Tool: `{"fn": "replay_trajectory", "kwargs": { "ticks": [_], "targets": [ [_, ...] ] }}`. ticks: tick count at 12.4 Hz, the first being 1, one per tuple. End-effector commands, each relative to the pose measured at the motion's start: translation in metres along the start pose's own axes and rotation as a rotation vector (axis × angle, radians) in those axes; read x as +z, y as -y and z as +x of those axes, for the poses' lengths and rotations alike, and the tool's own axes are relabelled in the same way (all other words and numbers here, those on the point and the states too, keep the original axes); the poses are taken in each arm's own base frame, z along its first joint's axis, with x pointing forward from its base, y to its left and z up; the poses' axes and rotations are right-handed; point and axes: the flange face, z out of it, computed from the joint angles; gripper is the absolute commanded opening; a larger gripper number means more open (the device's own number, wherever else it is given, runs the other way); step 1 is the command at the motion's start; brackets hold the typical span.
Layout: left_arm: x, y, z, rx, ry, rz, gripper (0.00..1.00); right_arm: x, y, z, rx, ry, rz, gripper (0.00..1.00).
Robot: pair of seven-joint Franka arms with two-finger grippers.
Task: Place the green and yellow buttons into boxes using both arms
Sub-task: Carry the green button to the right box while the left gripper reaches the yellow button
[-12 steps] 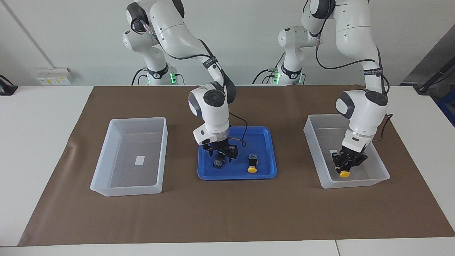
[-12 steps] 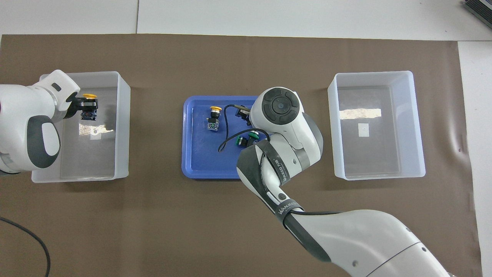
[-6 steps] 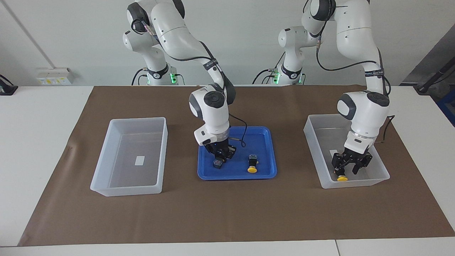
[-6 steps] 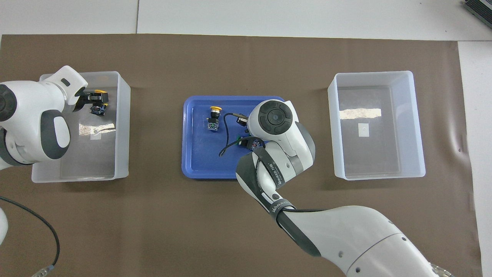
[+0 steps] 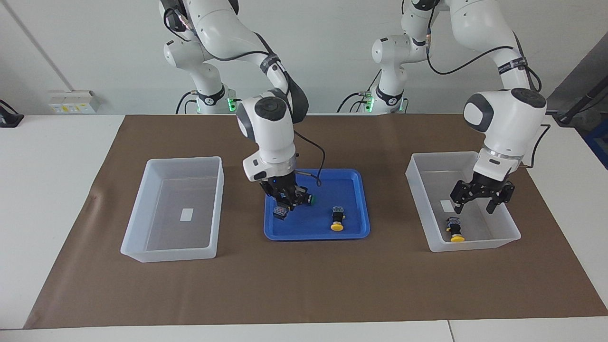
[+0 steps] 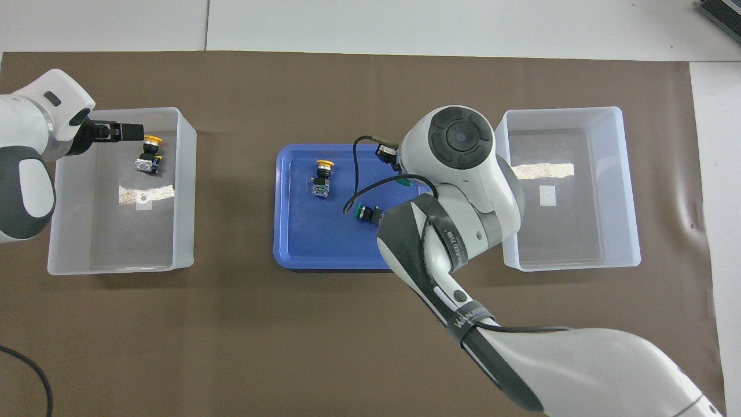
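My left gripper (image 5: pixel 480 205) is open and empty, raised over the box (image 5: pixel 475 244) at the left arm's end. It also shows in the overhead view (image 6: pixel 128 132). A yellow button (image 5: pixel 456 231) lies in that box (image 6: pixel 185 191), also seen from overhead (image 6: pixel 147 157). My right gripper (image 5: pixel 286 202) is shut on a green button (image 5: pixel 280 212) and holds it a little above the blue tray (image 5: pixel 313 233). In the tray (image 6: pixel 295 231) lie a second green button (image 6: pixel 365 214) and a yellow button (image 6: pixel 322 176). The wrist hides the right gripper from overhead.
The second box (image 5: pixel 171 254) stands at the right arm's end and holds only its white label (image 6: pixel 546 196). Everything rests on a brown mat (image 5: pixel 304 285) over the white table. The right arm's cable hangs over the tray.
My left gripper opened, left the yellow button in the box and rose. My right gripper shut on a green button in the tray and lifted it.
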Motion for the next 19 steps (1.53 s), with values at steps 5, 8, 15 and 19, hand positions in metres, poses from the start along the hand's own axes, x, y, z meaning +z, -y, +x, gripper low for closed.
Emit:
{"fn": "replay_trajectory", "kwargs": {
  "ticks": [5,8,15,19],
  "targets": [
    [0.013,-0.167,-0.016,-0.013,0.025,-0.085,1.00,-0.065,-0.168,0.095,-0.266,0.034,-0.052,0.00],
    [0.043,-0.234,-0.047,-0.018,0.010,-0.121,1.00,-0.016,-0.231,0.111,-0.341,0.012,-0.045,0.00],
    [0.127,-0.313,-0.089,0.068,-0.012,-0.170,1.00,0.087,-0.265,0.118,-0.336,-0.037,-0.048,0.00],
    [0.139,-0.313,-0.093,0.080,-0.014,-0.171,1.00,0.110,-0.266,0.119,-0.336,-0.044,-0.049,0.52]
  ]
}}
